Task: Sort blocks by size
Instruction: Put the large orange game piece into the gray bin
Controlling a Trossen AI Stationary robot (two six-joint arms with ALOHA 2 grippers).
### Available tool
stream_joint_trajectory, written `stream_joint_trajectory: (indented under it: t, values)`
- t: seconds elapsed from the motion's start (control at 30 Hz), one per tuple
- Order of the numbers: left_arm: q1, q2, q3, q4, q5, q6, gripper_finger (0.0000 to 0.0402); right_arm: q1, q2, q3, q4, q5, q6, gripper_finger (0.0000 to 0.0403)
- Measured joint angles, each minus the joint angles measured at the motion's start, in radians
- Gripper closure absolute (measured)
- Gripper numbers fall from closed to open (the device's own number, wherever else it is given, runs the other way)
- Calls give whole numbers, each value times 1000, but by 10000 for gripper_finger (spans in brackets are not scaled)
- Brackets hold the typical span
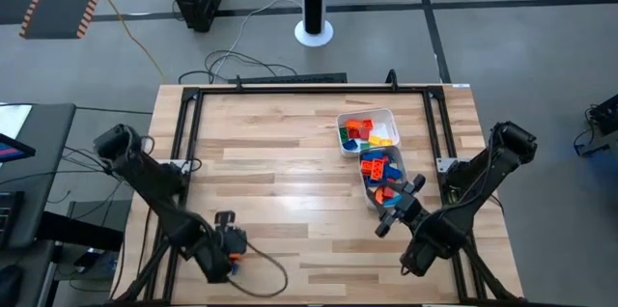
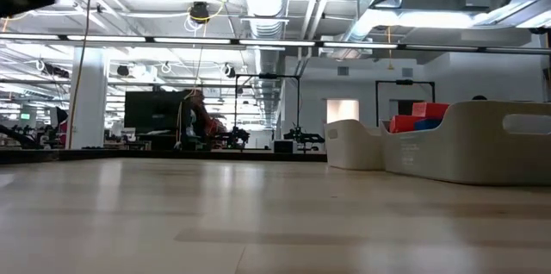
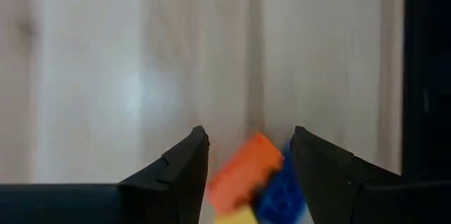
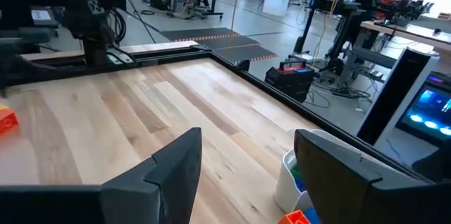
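Most blocks lie in two tubs at the table's right: a white tub (image 1: 340, 119) and, nearer, another white tub (image 1: 365, 191), holding red, orange, blue and yellow bricks (image 1: 379, 167). An orange brick (image 3: 246, 171), a blue one (image 3: 282, 194) and a yellow one (image 3: 236, 215) lie askew by the spread fingers of my left gripper (image 3: 250, 143), which is at the near left of the table (image 1: 224, 232). My right gripper (image 1: 401, 206) is open and empty beside the nearer tub's near end, and is also seen in its wrist view (image 4: 246, 146). My left gripper's fingers show on either side of the three bricks in its wrist view, where the orange brick (image 3: 218, 182) reaches the edge of one finger and the blue brick (image 3: 290, 182) the edge of the other. I cannot tell whether the fingers touch them.
A black frame (image 1: 188, 133) runs round the table's back and sides. The tubs show at the right of the low view (image 2: 482, 149), with red and blue bricks (image 2: 422, 115) above their rims. Bare wood (image 1: 280, 181) lies between the two arms. A cable loops by the left gripper (image 1: 266, 273).
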Motion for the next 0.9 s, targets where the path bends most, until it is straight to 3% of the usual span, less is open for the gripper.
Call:
stream_joint_trajectory:
  t: [0.33, 0.67, 0.9]
  values:
    - [-49, 134, 0, -46, 91, 57, 208, -42, 0, 0, 20, 0, -69, 148]
    - [-49, 147, -6, -102, 108, 158, 196, -49, 0, 0, 19, 0, -78, 148]
    - [-40, 147, -80, -55, 111, 221, 196, -49, 0, 0, 18, 0, -78, 148]
